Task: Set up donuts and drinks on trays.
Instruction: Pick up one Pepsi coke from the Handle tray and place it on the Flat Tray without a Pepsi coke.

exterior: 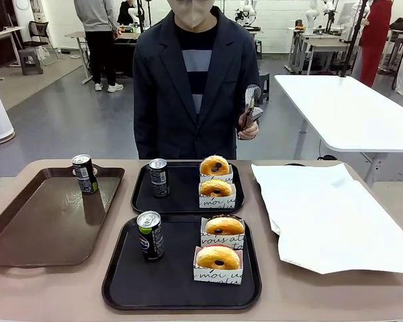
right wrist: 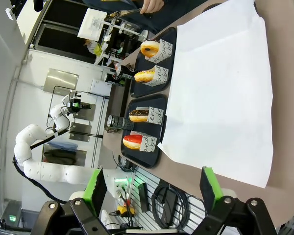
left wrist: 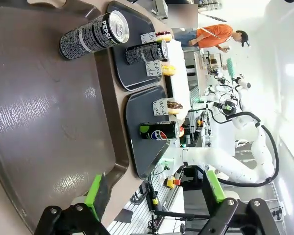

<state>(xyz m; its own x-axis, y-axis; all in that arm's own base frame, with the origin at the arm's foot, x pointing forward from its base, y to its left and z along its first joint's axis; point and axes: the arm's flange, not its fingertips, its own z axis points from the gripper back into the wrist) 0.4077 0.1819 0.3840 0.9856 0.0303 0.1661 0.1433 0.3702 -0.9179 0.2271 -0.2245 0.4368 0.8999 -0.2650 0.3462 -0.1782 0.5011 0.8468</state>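
Two black trays are lying in the middle of the tabletop (exterior: pixel 67 295), one behind the other. On the near tray (exterior: pixel 181 288) a can (exterior: pixel 150 235) is standing upright at the left, and two donuts (exterior: pixel 218 257) in white paper holders are placed at the right, one behind the other. The far tray (exterior: pixel 185 191) is carrying the same set: a can (exterior: pixel 158 178) at the left and two donuts (exterior: pixel 215 166) at the right. A third can (exterior: pixel 84 174) is standing on the far part of the brown tray (exterior: pixel 47 221), which is lying at the left of the black trays. A white paper sheet (exterior: pixel 329 215) is spread at the right side.

The left claw (left wrist: pixel 156 193) is being held wide apart, with nothing between its green pads (left wrist: pixel 94 192). In its wrist view it is hanging over the edge of the brown tray; the third can is well apart from it, at the other end of that tray, and the black trays are lying beyond.

The right claw (right wrist: pixel 152 188) is also spread and nothing is being gripped by it. In its view it is hanging off the near edge of the tabletop, near the paper sheet; the donuts are farther off, beyond the sheet's edge.

Tongs (exterior: pixel 251 107) are being held upright by the person's hand (exterior: pixel 247 127) behind the far tray.
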